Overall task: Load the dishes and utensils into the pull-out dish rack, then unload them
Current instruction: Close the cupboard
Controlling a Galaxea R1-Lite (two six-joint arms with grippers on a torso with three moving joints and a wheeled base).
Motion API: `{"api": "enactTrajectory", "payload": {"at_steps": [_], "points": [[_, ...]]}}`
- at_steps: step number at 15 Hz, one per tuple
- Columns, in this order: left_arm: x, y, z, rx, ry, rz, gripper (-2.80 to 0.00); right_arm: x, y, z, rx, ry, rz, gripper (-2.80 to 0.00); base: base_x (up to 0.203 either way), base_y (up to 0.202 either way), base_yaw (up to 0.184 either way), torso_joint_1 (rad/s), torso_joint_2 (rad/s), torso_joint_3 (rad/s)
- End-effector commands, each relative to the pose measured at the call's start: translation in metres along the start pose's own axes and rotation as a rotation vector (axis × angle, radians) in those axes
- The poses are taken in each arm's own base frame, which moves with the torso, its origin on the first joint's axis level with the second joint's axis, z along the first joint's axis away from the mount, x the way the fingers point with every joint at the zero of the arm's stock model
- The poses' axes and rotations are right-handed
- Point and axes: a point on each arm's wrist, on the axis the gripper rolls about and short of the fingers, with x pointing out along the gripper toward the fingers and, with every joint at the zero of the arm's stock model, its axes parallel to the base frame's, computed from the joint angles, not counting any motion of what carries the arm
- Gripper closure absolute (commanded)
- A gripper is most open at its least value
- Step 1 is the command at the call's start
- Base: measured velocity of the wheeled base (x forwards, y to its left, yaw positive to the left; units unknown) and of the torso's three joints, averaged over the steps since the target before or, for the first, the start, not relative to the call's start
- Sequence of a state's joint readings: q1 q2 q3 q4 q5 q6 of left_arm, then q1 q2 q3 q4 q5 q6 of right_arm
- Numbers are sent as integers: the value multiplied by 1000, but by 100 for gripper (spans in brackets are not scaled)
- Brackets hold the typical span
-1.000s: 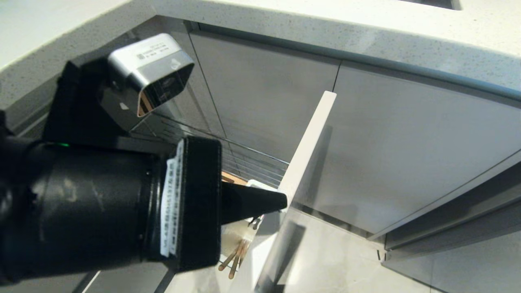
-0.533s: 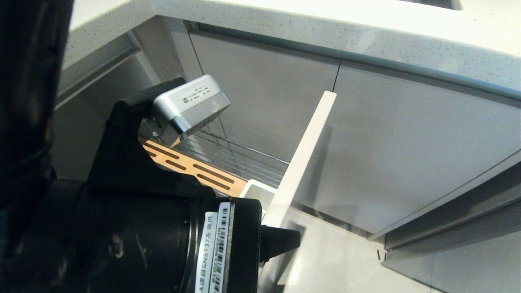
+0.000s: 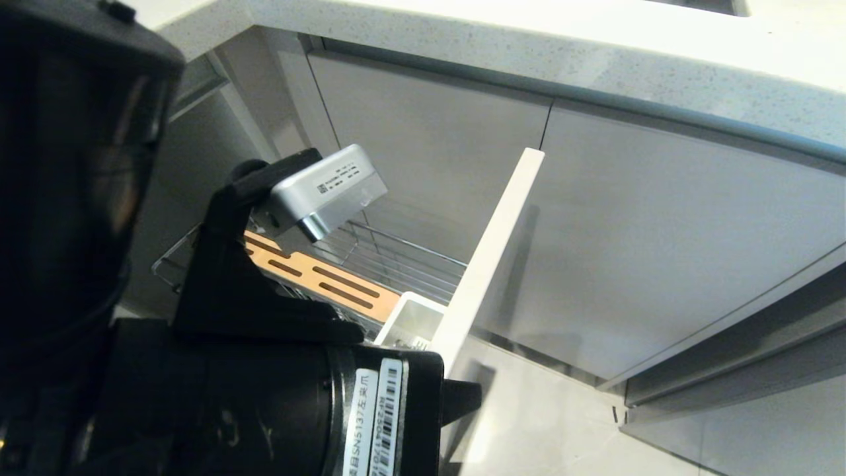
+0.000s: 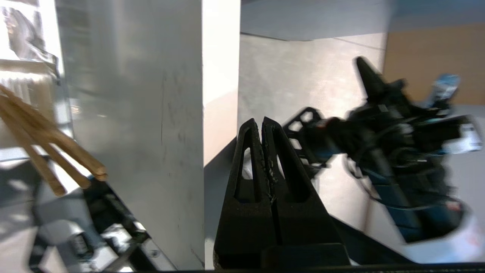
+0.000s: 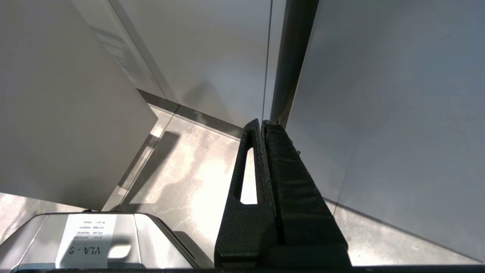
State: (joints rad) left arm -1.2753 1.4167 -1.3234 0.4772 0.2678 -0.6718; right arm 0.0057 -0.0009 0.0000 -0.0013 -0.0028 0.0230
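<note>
Now L gripper [image 4: 262,121] jaws together, empty, beside rack front panel [image 3: 489,254]; chopsticks [image 4: 49,151] lean diagonally.

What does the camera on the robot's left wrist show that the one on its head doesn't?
Only the left wrist view shows the chopsticks, light wood, poking out beside the panel, and the robot's other arm farther off.

Only the head view shows the slotted wooden strip, the chrome wire basket, the white caddy, the countertop and the grey cabinet doors.

Both show the left gripper, the rack's tall pale front panel, pulled out, and the pale floor.
</note>
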Motion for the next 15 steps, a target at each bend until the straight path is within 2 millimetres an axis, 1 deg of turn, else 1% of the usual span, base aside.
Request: {"api": "enactTrajectory", "payload": {"at_steps": [1,4,7,12,15], "points": [[2,1,0,19,-15,46,0,0,0,0,0,2,0,0,0,0,0,0,0,0],[2,3,1,28,-55,98,0,0,0,0,0,2,0,0,0,0,0,0,0,0],[1,5,2,54,-127,194,0,0,0,0,0,2,0,0,0,0,0,0,0,0],[-1,11,4,108,-270,416,0,0,0,0,0,2,0,0,0,0,0,0,0,0],[-7,15,5,121,-307,462,0,0,0,0,0,2,0,0,0,0,0,0,0,0]]}}
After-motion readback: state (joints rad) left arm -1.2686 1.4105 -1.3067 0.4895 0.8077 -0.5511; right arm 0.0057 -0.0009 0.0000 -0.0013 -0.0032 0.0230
